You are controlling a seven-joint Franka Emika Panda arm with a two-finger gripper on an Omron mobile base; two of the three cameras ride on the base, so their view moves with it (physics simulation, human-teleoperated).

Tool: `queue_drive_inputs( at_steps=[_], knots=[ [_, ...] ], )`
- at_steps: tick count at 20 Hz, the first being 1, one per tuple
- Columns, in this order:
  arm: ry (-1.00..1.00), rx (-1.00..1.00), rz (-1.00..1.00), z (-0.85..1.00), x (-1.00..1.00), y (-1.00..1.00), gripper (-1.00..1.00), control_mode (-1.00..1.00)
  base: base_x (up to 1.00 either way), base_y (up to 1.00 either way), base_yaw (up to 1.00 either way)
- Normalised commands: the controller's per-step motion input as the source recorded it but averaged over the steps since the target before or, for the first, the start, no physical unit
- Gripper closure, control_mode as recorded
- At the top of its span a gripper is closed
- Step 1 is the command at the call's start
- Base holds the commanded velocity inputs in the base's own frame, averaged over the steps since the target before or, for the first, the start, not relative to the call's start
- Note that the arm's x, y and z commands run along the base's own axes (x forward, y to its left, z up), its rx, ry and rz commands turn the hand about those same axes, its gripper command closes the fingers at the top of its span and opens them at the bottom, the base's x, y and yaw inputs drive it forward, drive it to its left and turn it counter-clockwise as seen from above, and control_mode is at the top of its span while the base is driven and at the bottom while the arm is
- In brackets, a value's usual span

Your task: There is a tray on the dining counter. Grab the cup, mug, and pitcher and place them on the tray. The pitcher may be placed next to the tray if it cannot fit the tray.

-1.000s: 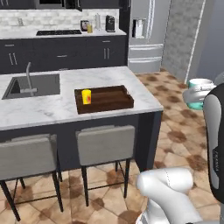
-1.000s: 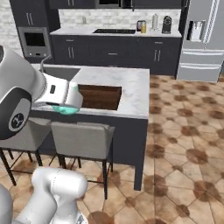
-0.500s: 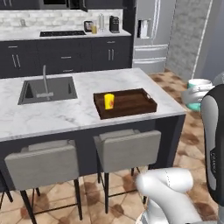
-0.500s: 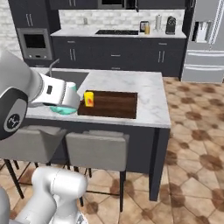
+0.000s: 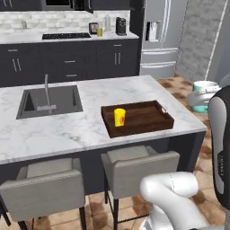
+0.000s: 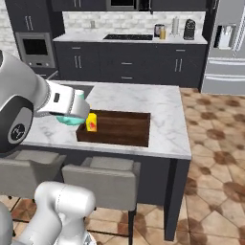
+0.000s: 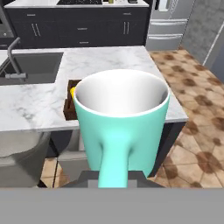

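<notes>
Since the earlier frames the whole scene has slid sideways in both base views: the base has driven along the marble-topped island bench [image 5: 67, 130], bringing the tray nearer centre; the things on the bench themselves have not shifted.

The dark brown wooden rectangular tray [image 5: 143, 119] sits on the bench near its right end, clear of the sink [image 5: 49, 101]. The small bright yellow handleless cup [image 5: 119, 117] stands upright inside the tray at its left end. The small teal mug with a whitish rim [image 7: 121, 118] is carried upright by the hand [image 6: 72, 107], which is closed on the mug's handle; the mug hangs in the air off the stool side of the bench, not yet over the tray. The pitcher cannot be made out in these views.

Judgement: the cup is placed; the step in hand is transport of the mug. The next move calls for reaching forward over the bench edge, lowering the mug onto bare tray floor beside the cup without knocking it, then releasing.
</notes>
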Motion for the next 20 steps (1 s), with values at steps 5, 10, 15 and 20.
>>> queue_drive_inputs(
  at_steps=[5, 10, 15, 20],
  knots=[
    [0.00, 0.00, 0.00, 0.00, 0.00, 0.00, 1.00, 1.00, 0.33, 0.00, 0.12],
    [0.00, 0.00, 0.00, 0.00, 0.00, 0.00, 1.00, 1.00, 0.25, 0.00, 0.15],
    [0.00, 0.00, 0.00, 0.00, 0.00, 0.00, 1.00, 1.00, 0.21, 0.00, 0.14],
    [0.00, 0.00, 0.00, 0.00, 0.00, 0.00, 1.00, 1.00, 0.06, 0.04, 0.07]
  ],
)
